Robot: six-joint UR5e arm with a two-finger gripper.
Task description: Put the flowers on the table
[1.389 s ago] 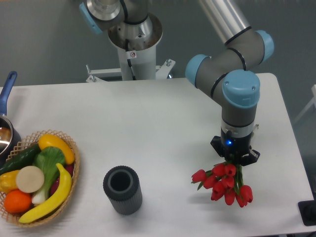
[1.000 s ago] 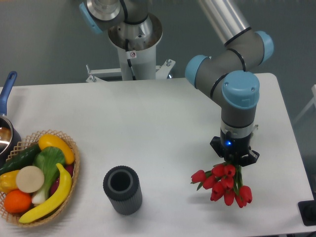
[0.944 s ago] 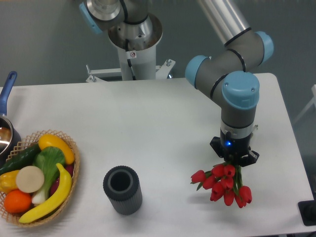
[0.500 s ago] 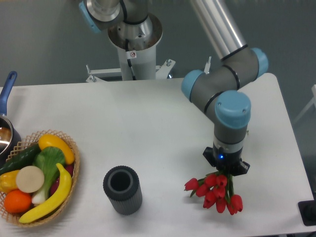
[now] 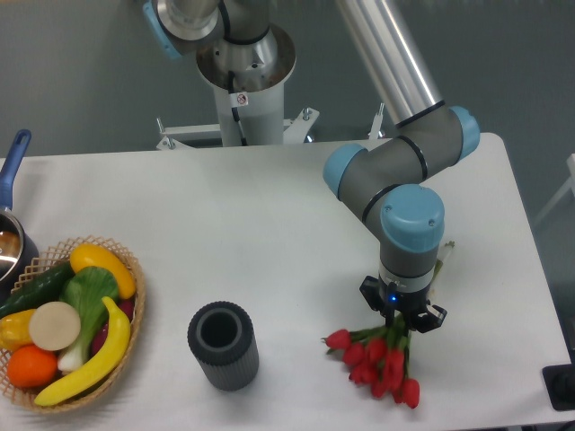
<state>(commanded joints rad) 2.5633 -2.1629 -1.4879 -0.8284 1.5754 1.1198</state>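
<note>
The flowers (image 5: 375, 359), a bunch of red tulip buds on thin green stems, hang from my gripper (image 5: 397, 321) over the front right of the white table (image 5: 269, 224). The buds point down and toward the front edge, low over the tabletop; I cannot tell whether they touch it. My gripper points straight down and is opening to let go of the stems; its fingertips are hidden behind the wrist and the buds. The dark ribbed cup (image 5: 223, 345) stands upright and empty to the left of the flowers.
A round wicker basket (image 5: 126, 346) with a banana, a yellow pepper, an orange, a cucumber and a leafy vegetable sits at the front left. A pot with a blue handle (image 5: 11, 171) is at the left edge. The robot base (image 5: 244, 81) stands behind the table. A black object (image 5: 561, 386) is at the front right corner.
My arm has moved left and toward the front edge, carrying the flowers with it. The bunch now hangs lower in the frame and nearer the dark cup.
</note>
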